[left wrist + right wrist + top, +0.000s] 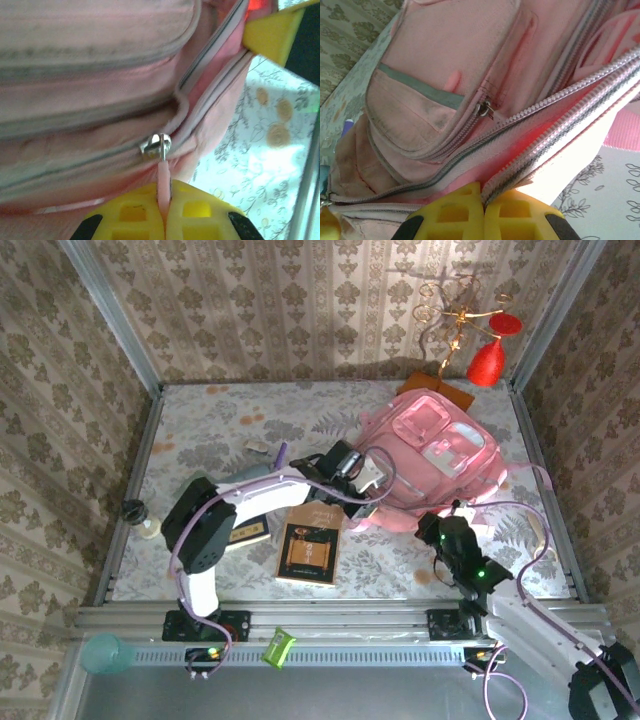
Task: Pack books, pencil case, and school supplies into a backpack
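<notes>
The pink backpack [440, 450] lies at the back right of the table, its main zip partly open [555, 125]. My left gripper [365, 480] [165, 192] is shut on the pink zip pull [164, 175] just below the metal slider [157, 145]. At the bag's near side, my right gripper [440, 525] [484, 197] is shut on the zip edge [520, 175] of the opening. The brown book [310, 550] lies flat near the front. The navy book [248, 530] sits partly under the left arm. A purple pen [281, 453] lies behind that arm. The pencil case is partly hidden behind the left arm.
A gold stand with a red wine glass and an orange base [440, 390] stands behind the backpack. A small dark-capped item [135, 512] sits at the left edge. A green object [278, 648] and a teal cup [105, 652] rest on the front rail.
</notes>
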`<state>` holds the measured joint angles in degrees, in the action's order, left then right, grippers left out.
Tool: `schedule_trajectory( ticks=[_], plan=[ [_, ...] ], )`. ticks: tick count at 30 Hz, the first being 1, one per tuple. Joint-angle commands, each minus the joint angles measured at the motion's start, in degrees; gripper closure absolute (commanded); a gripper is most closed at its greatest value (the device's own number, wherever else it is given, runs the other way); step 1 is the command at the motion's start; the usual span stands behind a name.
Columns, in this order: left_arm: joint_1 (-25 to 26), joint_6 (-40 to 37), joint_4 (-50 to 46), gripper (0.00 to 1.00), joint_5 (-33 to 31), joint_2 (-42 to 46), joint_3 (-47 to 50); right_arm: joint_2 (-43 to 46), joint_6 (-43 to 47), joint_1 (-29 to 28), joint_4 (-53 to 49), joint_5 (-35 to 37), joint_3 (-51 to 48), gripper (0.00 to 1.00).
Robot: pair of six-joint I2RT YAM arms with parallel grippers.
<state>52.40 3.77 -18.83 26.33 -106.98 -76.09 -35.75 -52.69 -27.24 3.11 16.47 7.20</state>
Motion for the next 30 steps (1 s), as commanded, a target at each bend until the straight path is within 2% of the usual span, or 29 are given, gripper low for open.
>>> schedule_trajectory(
  ticks=[1, 4, 9, 14, 16, 18, 21, 25, 27, 30],
  plan=[
    [2.4, -2.4, -3.8, 1.00, 6.4, -2.2, -5.5, -0.3, -0.3, -3.6, 4.9, 6.3, 0.2, 1.00],
    [3.7, -4.1, -7.4, 1.00, 5.5, -4.3, -7.6, -1.7, -0.8, -5.9, 6.4, 8.2, 0.5, 1.00],
    [4.5, -3.9, -7.1, 1.00, 5.0, -4.5, -6.1, -5.0, -0.1, -6.9, 8.8, 8.8, 1.3, 1.00],
    [2.9, -2.1, -5.6, 1.00, 2.6, -1.0, -3.5, -4.5, 0.8, -6.9, 4.3, 11.7, 1.7, 1.00],
    [2.6, -2.0, -7.3, 1.00, -2.3, 0.6, -3.2, -3.1, -0.1, -6.9, -0.6, 14.0, 2.2, 1.00],
    [1.4, -1.3, -9.8, 1.00, -10.8, 2.7, -2.0, -0.6, -0.7, -6.6, -7.0, 17.7, 2.9, 1.00],
    [-2.2, -0.5, -11.1, 1.00, -20.6, 6.4, 1.8, 2.9, -1.6, -6.1, -14.9, 22.1, 3.5, 1.00],
    [-4.8, -0.9, -12.4, 1.00, -30.2, 6.7, 3.5, 3.6, -2.2, -5.6, -16.7, 23.1, 3.4, 1.00],
    [-5.1, -1.0, -11.6, 1.00, -29.2, 6.3, 3.6, 2.5, -1.1, -5.6, -13.1, 21.1, 3.0, 1.00],
    [-3.7, -1.1, -9.3, 1.00, -24.1, 6.4, 3.4, 1.1, 0.5, -5.6, -6.9, 17.9, 2.1, 1.00]
  ],
)
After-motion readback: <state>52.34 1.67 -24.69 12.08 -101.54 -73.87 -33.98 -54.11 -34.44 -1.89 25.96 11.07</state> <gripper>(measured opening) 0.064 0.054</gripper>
